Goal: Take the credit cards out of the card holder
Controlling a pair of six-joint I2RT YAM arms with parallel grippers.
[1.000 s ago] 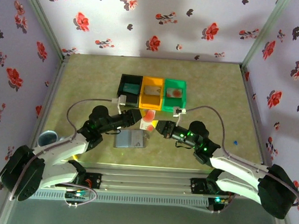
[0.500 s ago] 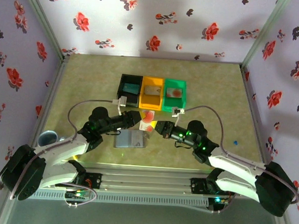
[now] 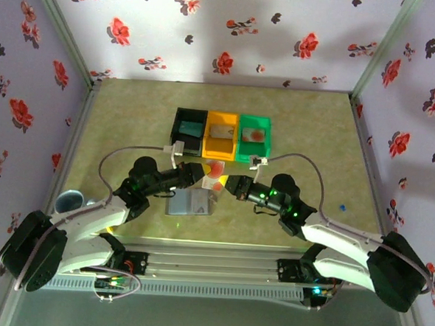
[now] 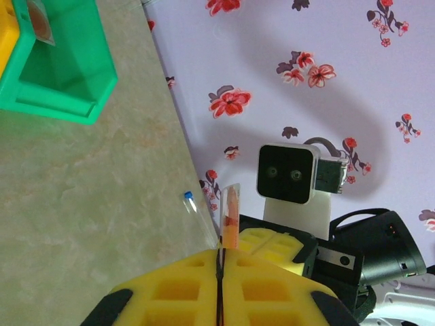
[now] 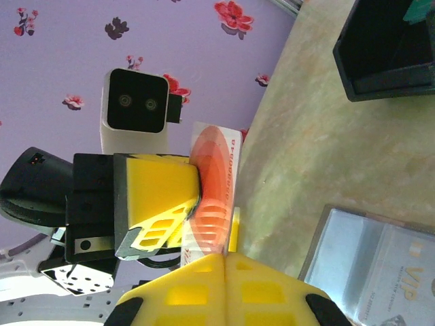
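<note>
A pale credit card point(image 3: 215, 175) with an orange-red round mark hangs above the table between both grippers. My left gripper point(image 3: 200, 172) is shut on its left edge, and my right gripper point(image 3: 231, 184) is shut on its right edge. In the left wrist view the card point(image 4: 230, 212) stands edge-on out of the closed yellow left gripper point(image 4: 219, 255). The right wrist view shows the card point(image 5: 216, 178) face-on, rising from the closed right gripper point(image 5: 224, 257). The grey card holder point(image 3: 189, 203) lies flat on the table just below the grippers, also the card holder point(image 5: 370, 261) at lower right.
A black bin point(image 3: 188, 130), an orange bin point(image 3: 220, 142) and a green bin point(image 3: 254, 146) stand in a row behind the grippers, each with something flat inside. A blue cup point(image 3: 69, 198) sits at the left edge. A small blue-capped tube point(image 4: 193, 207) lies on the table's right side.
The left gripper's jaws have closed onto the card that the right gripper holds. Both grippers have stayed almost in place.
</note>
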